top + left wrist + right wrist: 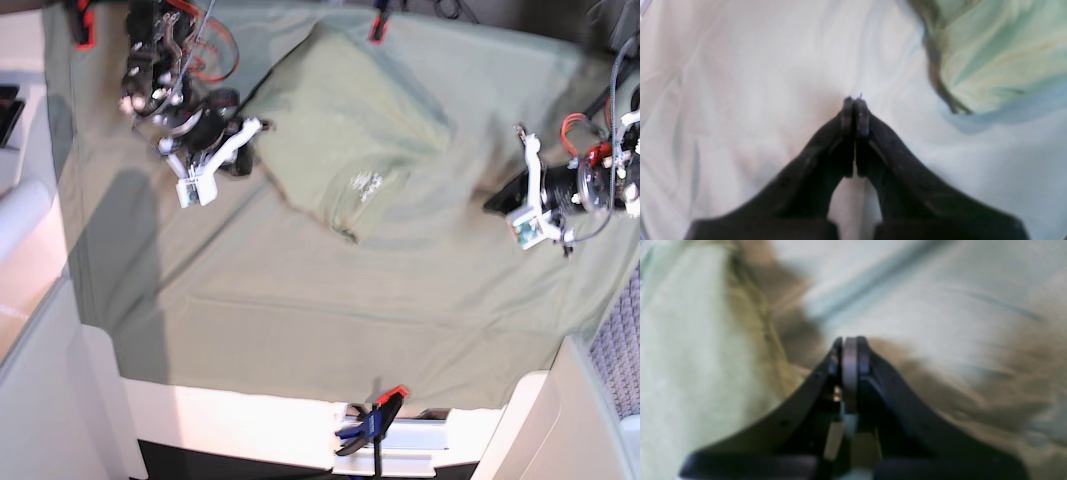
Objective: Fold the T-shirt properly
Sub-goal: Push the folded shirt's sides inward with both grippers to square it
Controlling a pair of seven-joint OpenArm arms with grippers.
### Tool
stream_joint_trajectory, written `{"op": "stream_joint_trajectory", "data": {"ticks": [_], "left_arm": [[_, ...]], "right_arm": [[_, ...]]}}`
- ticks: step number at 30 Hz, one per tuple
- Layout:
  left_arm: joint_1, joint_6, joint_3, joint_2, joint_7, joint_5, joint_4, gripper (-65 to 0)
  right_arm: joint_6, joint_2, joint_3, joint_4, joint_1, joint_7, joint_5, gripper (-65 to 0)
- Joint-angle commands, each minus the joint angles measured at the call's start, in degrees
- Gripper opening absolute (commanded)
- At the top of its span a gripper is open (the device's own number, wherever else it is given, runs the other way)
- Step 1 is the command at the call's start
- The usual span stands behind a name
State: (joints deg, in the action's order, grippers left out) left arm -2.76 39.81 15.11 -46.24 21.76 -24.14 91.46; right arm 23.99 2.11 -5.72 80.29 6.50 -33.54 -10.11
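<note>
T-shirt [355, 150]: pale sage-green cotton, lying folded into a compact, roughly four-sided bundle on the far middle of the cloth-covered table. A small white print shows near its lower corner. The surface is softly wrinkled, and its edges rest flat on the cloth.

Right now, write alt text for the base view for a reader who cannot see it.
A pale green T-shirt lies folded and wrinkled on a grey-green tablecloth, near the top of the picture. The right gripper sits off its left edge and the left gripper off its right, both with jaws shut and empty. A clamp grips the table's near edge.
</note>
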Motion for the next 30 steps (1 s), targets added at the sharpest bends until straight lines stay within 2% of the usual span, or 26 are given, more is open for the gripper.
{"op": "stream_joint_trajectory", "data": {"ticks": [1, 5, 8, 17, 22, 30], "left_arm": [[0.87, 0.19, -1.25, -1.29, -0.09, -0.52, 1.29, -65.0], [5.92, 0.19, -1.42, -0.81, -0.26, -0.68, 1.99, -65.0], [8.26, 0.19, -1.42, 1.14, -0.33, -0.50, 1.90, -65.0], [9.57, 0.19, -1.09, 11.76, 1.44, -0.59, -1.68, -65.0], [6.91, 0.19, -1.09, 16.31, 1.40, -0.46, -6.88, -65.0], [-4.76, 0.19, -1.09, 19.04, 1.07, -0.48, -20.79, -65.0]], "right_arm": [[0.00, 0.11, -0.04, 1.03, 1.27, 1.60, -0.81, -65.0], [0.00, 0.17, -0.07, 1.03, 1.31, 2.73, -0.55, -65.0], [0.00, 0.70, -0.04, 1.03, 1.42, 3.10, 0.24, -65.0], [0.02, 0.74, -0.04, 1.01, 1.40, 3.02, 0.20, -65.0], [0.02, 0.72, -0.04, 1.01, 1.38, 1.70, -0.24, -65.0], [0.09, 0.74, -0.04, 1.03, 0.81, -0.02, -2.91, -65.0]]}}
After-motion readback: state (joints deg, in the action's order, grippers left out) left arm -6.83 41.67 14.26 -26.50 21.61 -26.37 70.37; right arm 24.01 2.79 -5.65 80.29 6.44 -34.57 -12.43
